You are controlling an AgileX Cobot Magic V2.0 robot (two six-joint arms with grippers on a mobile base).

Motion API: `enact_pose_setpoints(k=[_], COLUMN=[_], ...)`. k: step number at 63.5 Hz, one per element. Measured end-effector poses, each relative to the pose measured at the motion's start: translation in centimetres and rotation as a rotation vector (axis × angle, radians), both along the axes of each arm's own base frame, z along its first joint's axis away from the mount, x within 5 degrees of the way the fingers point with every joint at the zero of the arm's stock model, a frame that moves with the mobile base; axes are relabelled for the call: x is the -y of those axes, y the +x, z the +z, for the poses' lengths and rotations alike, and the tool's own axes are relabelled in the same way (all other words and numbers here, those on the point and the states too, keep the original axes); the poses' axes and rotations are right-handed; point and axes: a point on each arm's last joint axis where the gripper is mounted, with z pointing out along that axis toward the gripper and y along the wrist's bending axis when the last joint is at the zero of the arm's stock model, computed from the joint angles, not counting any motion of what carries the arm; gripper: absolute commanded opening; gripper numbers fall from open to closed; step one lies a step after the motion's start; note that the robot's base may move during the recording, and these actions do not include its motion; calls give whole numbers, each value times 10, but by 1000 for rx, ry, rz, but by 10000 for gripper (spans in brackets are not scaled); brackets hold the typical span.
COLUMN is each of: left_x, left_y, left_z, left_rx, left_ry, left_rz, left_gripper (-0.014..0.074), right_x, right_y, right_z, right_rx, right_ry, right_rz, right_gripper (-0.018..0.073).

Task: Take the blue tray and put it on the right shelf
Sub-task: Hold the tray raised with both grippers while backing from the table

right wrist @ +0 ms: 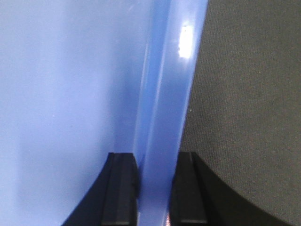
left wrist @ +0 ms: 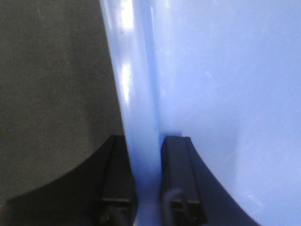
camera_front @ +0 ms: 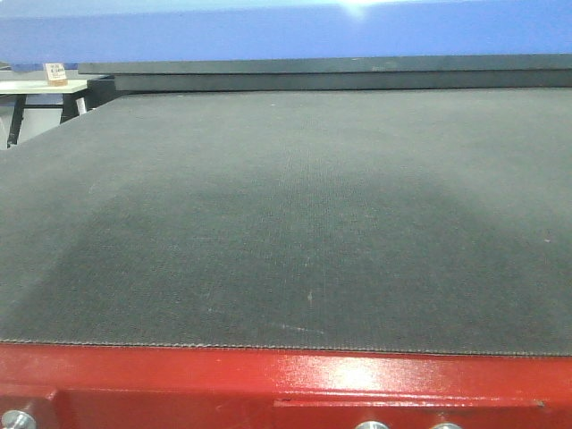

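Observation:
The blue tray (camera_front: 268, 31) is a glossy light-blue band across the top of the front view, held up above the dark table. In the left wrist view my left gripper (left wrist: 148, 146) is shut on the tray's left rim (left wrist: 138, 94), one finger outside, one inside. In the right wrist view my right gripper (right wrist: 155, 162) is shut on the tray's right rim (right wrist: 164, 94) the same way. The tray floor (right wrist: 61, 94) fills the inner side of both wrist views. The right shelf is out of view.
The dark fabric-topped table (camera_front: 286, 223) with a red front edge (camera_front: 268, 384) lies below. A black board (camera_front: 357, 67) lies at its far end. A pale side table (camera_front: 36, 85) with a small box stands at the far left.

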Motion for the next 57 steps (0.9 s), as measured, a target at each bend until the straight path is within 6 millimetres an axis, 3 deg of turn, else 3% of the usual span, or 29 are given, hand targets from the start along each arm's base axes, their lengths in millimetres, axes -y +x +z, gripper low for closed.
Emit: enact_pose_setpoints(k=[57], left_x=[0], left_y=[0], left_z=[0], left_rx=[-1], left_ry=[2], left_rz=[0], left_gripper=[-48], right_x=[0], right_y=[0], right_z=[0], right_rx=[0], right_ry=[0], right_rz=[0], right_gripper=[56])
